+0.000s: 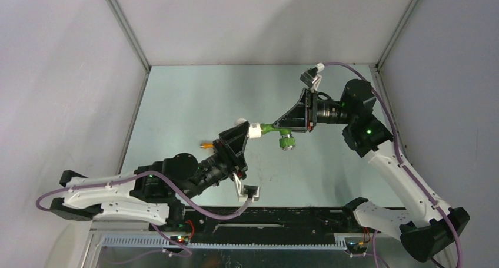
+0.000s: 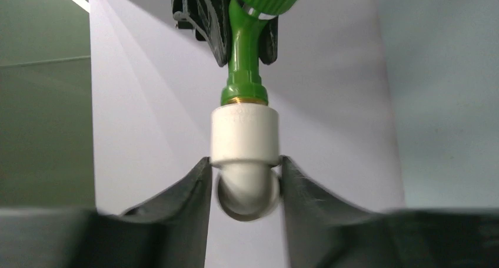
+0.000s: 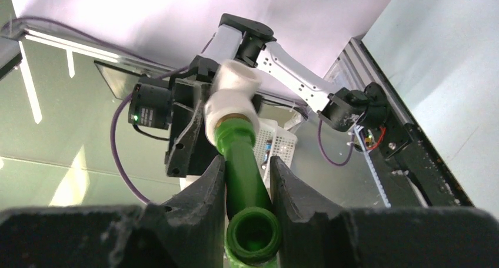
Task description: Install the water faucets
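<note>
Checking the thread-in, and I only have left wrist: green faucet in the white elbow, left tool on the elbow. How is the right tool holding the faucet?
Observer: In the right wrist view, the right tool is clamped across the green faucet on its spout tube, with both fingers touching it near the open end.
Operator: Which way is the knob?
Observer: In the top view, the knob sticks out toward the arm bases.
Operator: And the orange one?
Observer: The orange faucet lies on the table, just left of the left tool in the top view. Neither tool holds it.
</note>
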Available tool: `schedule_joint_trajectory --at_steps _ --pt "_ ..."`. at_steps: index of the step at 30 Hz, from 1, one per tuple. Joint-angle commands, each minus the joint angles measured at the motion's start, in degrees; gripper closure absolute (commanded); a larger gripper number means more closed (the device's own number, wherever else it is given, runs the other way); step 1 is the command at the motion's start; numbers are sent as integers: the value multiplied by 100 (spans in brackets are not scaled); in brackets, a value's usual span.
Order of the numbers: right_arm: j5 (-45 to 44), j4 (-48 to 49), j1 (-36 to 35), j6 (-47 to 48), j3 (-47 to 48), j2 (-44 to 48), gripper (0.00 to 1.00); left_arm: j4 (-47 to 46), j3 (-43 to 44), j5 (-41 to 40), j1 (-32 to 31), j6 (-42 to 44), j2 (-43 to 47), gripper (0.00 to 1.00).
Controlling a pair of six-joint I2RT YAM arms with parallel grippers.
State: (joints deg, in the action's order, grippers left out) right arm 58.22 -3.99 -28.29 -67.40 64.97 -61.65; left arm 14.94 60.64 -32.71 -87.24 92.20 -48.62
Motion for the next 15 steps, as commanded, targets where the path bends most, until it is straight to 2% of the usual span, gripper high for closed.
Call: schedule_joint_trajectory --at_steps 1,2,3,7,10,12,15 --pt "-183 -436 31 -19 52 -67 100 -370 -78 -515 -50 641 63 39" --pt "-183 -436 45 -15 60 -65 100 -413 -128 -516 -74 552 135 16" --pt "-173 -436 79 -3 56 -54 100 -417 -171 -469 -89 424 210 2" --pt "-145 -484 182 85 57 -47 100 -370 -415 -510 -166 -163 555 0" --pt "-135 -584 274 194 57 -28 100 -192 -563 -465 -250 -992 853 0" --pt "-135 -660 357 297 58 -2 100 53 -521 -309 -272 -2040 1050 0" --pt "-90 -787 488 472 64 42 100 -94 -278 -446 -213 -4981 1241 0"
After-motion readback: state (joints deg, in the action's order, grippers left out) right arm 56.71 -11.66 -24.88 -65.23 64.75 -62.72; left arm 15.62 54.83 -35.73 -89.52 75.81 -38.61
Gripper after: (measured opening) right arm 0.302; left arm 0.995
